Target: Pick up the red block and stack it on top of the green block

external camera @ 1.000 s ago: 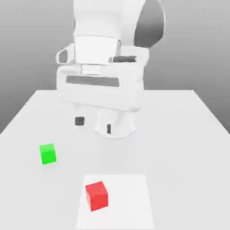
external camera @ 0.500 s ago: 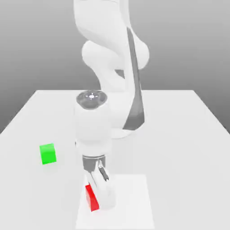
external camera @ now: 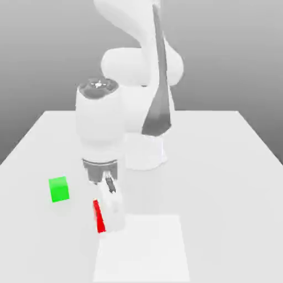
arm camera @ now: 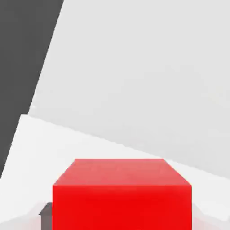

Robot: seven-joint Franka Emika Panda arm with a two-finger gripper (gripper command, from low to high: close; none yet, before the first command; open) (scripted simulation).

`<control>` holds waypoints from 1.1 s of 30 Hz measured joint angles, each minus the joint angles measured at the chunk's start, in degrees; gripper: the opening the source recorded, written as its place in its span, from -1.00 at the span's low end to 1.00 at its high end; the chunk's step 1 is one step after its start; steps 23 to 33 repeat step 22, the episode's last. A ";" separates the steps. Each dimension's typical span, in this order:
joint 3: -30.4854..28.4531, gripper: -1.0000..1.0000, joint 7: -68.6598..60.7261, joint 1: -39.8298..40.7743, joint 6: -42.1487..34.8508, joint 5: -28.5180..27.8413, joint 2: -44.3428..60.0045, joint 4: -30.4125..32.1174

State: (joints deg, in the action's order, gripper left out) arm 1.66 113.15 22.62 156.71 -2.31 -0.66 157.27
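My gripper [external camera: 106,216] is shut on the red block [external camera: 99,216], holding it just above the table; the white fingers hide most of the cube, so a narrow red strip shows. In the hand view the red block [arm camera: 121,193] sits close up between the jaws, with the table below it. The green block [external camera: 58,189] rests on the table, to the exterior view's left of the gripper and a little farther back, apart from it.
A lighter square patch [external camera: 145,251] marks the white table [external camera: 221,166] near its front edge, below and right of the gripper. The arm's base [external camera: 145,155] stands at the table's middle back.
The open gripper came down over the red block and shut on it. It has since risen and carried the block toward the exterior view's left, off the square patch. The green block has not moved.
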 joint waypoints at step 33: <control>-10.44 1.00 16.86 19.14 12.60 1.80 -0.35 12.94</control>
